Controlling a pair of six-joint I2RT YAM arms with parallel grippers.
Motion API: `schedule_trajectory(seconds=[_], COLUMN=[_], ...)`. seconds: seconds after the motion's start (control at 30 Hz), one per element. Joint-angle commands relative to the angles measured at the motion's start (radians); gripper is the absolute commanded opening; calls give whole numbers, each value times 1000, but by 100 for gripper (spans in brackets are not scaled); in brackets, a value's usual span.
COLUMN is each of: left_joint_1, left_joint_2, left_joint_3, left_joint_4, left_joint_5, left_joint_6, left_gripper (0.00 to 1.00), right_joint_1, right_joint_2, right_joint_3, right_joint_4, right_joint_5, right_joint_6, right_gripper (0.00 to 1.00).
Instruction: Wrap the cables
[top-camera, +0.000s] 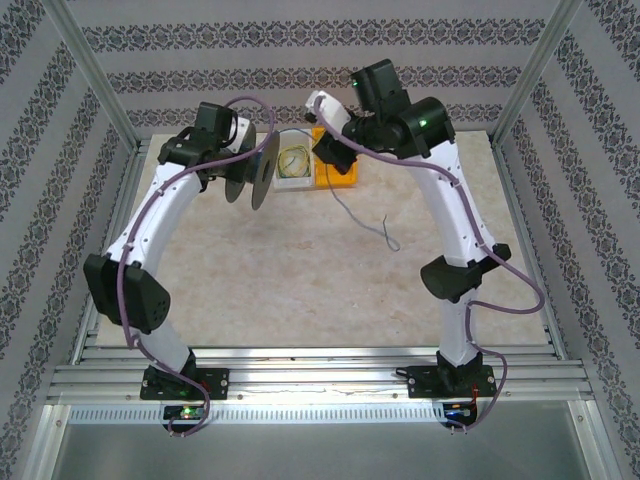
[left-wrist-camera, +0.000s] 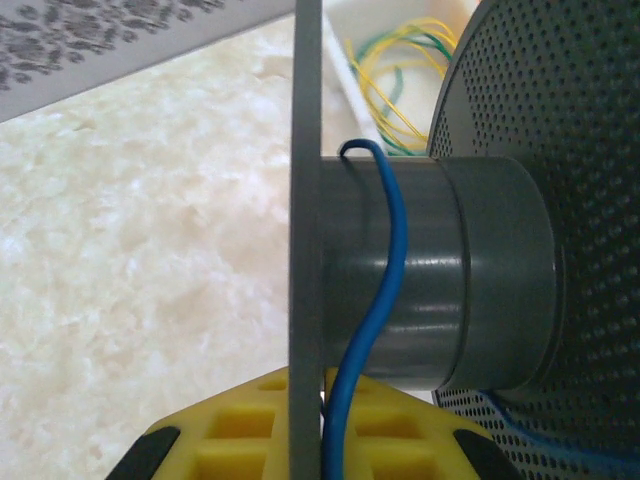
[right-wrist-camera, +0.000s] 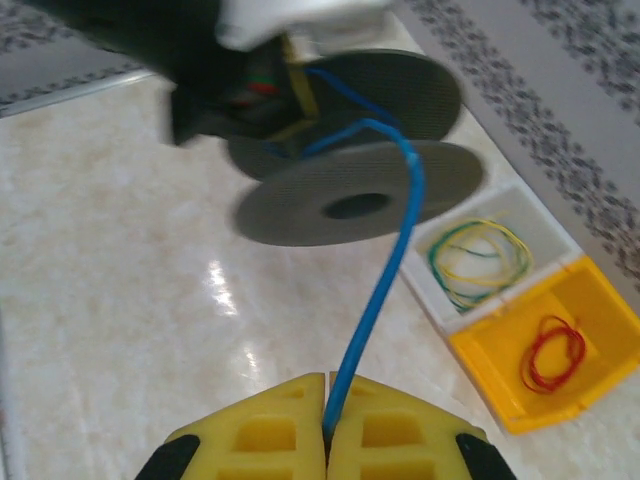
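Note:
A black spool (top-camera: 252, 172) hangs above the table at the back left. My left gripper (left-wrist-camera: 320, 400) is shut on its thin flange (left-wrist-camera: 305, 200), edge-on between the yellow fingers. The dark-blue cable (left-wrist-camera: 395, 240) comes up beside that flange and curves over the grey hub (left-wrist-camera: 450, 280). My right gripper (right-wrist-camera: 326, 385) is shut on the same blue cable (right-wrist-camera: 385, 290), which rises from the fingers to the spool (right-wrist-camera: 300, 205). From above, the right gripper (top-camera: 328, 152) sits just right of the spool, and a loose tail of cable (top-camera: 375, 225) lies on the table.
A white bin (right-wrist-camera: 545, 222) holds yellow and green cables (right-wrist-camera: 480, 255). Beside it, a yellow bin (right-wrist-camera: 600, 300) holds a red coil (right-wrist-camera: 552, 352). Both bins (top-camera: 315, 180) stand at the back, the white one between the two grippers and the yellow one beneath the right gripper. Patterned walls enclose the marble tabletop (top-camera: 300, 280).

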Motion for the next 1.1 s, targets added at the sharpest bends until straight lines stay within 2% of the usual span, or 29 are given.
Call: schedule_trajectory(seconds=[0.0, 0.13, 0.3, 0.47, 0.6, 0.67, 0.83, 0.93, 1.07], left_joint_1=[-21, -53, -52, -49, -25, -22, -19, -19, -19], left_joint_2=[-118, -238, -367, -479, -508, -499, -464, -437, -416], left_joint_3=[-26, -116, -150, -175, -164, -152, -138, -114, -94], left_joint_4=[-82, -125, -100, 96, 295, 377, 588, 629, 635], left_joint_5=[187, 376, 509, 600, 682, 637, 414, 320, 267], left_joint_6=[176, 306, 308, 248, 140, 85, -72, -135, -165], left_gripper=[0, 0, 0, 0, 0, 0, 0, 0, 0], right_joint_1=[-63, -142, -216, -237, -224, -223, -233, -236, -235], right_joint_2=[1, 53, 93, 81, 17, -22, -114, -119, -114], right_joint_3=[-17, -48, -151, -324, -530, -628, -868, -942, -1039], right_joint_4=[67, 80, 129, 207, 324, 391, 601, 657, 756], right_joint_5=[-47, -87, -146, -203, -246, -285, -375, -413, -462], right_joint_6=[-9, -1, 29, 49, 76, 101, 189, 216, 267], right_gripper=[0, 0, 0, 0, 0, 0, 0, 0, 9])
